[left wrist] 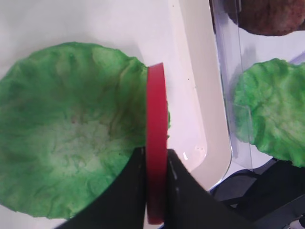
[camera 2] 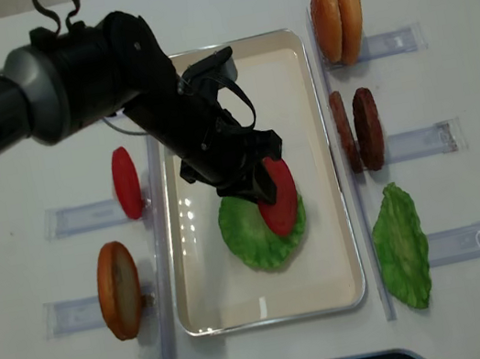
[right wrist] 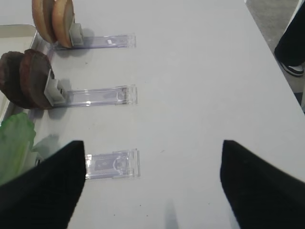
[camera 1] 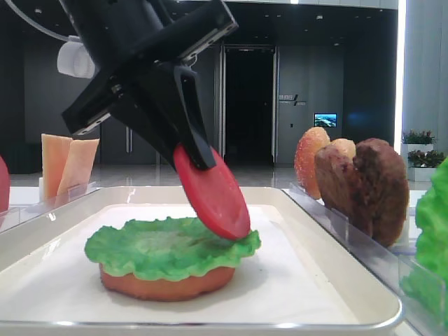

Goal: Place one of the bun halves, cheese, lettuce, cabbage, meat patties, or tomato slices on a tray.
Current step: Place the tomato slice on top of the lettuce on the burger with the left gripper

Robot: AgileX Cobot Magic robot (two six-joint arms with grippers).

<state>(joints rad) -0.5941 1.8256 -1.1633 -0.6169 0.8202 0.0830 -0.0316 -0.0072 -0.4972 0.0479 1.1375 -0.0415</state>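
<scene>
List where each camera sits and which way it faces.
Exterior high: low at tray level, facing sideways; left gripper holds the tomato slice.
Right wrist: above the table, looking down; right gripper open, meat patties at left.
Left wrist: straight down on lettuce.
Realsense: overhead; left arm shows.
All but right wrist share the slice.

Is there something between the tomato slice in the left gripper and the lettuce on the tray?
Nothing visible. The left gripper holds the tomato slice tilted, its lower edge already at the lettuce that lies on a bun half on the tray.
</scene>
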